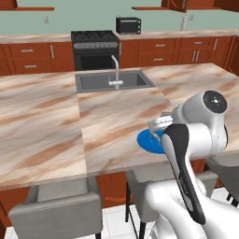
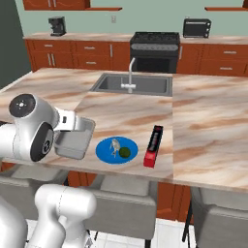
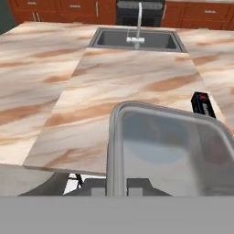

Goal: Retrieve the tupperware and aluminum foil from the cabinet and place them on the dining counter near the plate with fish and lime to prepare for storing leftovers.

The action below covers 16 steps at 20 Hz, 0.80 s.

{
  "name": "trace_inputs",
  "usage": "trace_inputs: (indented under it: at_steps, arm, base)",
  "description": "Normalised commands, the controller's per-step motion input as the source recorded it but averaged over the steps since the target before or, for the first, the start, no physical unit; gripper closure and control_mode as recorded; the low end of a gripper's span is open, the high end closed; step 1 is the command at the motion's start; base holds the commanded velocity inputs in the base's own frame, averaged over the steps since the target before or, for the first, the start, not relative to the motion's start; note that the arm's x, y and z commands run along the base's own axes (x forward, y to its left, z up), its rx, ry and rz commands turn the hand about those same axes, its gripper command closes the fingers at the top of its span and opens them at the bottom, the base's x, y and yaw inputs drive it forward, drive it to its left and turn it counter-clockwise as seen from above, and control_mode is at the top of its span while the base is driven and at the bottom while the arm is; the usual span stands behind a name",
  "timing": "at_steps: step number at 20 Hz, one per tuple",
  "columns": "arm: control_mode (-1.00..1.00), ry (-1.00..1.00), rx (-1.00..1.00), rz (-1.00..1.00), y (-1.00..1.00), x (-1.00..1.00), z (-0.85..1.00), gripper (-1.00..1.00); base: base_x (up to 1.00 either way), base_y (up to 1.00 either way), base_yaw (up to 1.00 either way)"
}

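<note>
Tupperware (image 2: 72,138): held at the surface's (image 2: 203,126) near edge, left of the plate (image 2: 104,151), apparently pinched by the claw (image 3: 118,185). Aluminum foil (image 2: 154,145): laid right of the plate; lettering too blurred for reading. Lime (image 2: 125,152): seen on the plate.

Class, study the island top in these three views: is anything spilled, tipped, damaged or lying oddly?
Nothing stands out. The aluminum foil lies flat right of the plate, which holds the fish and lime. The tupperware is tilted at the plate's left, apparently in the gripper.
</note>
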Motion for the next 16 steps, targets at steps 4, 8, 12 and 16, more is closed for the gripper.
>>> trace_inputs:
  at_steps: [4, 8, 12, 16]
  arm:
    - [-1.0, -0.12, -0.22, -0.52, 0.48, 0.78, 0.0, 1.0]
    - [-1.0, -0.01, -0.08, -0.14, 0.46, 0.41, -0.09, 1.0]
    - [-1.0, 0.05, -0.01, 0.0, 0.37, 0.38, -0.23, 1.0]
    - [-1.0, 0.1, 0.0, 0.0, 0.27, 0.29, -0.45, 1.0]
  base:
    - [0.0, 0.0, 0.0]
    - [0.0, 0.0, 0.0]
    - [0.0, 0.0, 0.0]
    - [0.0, 0.0, 0.0]
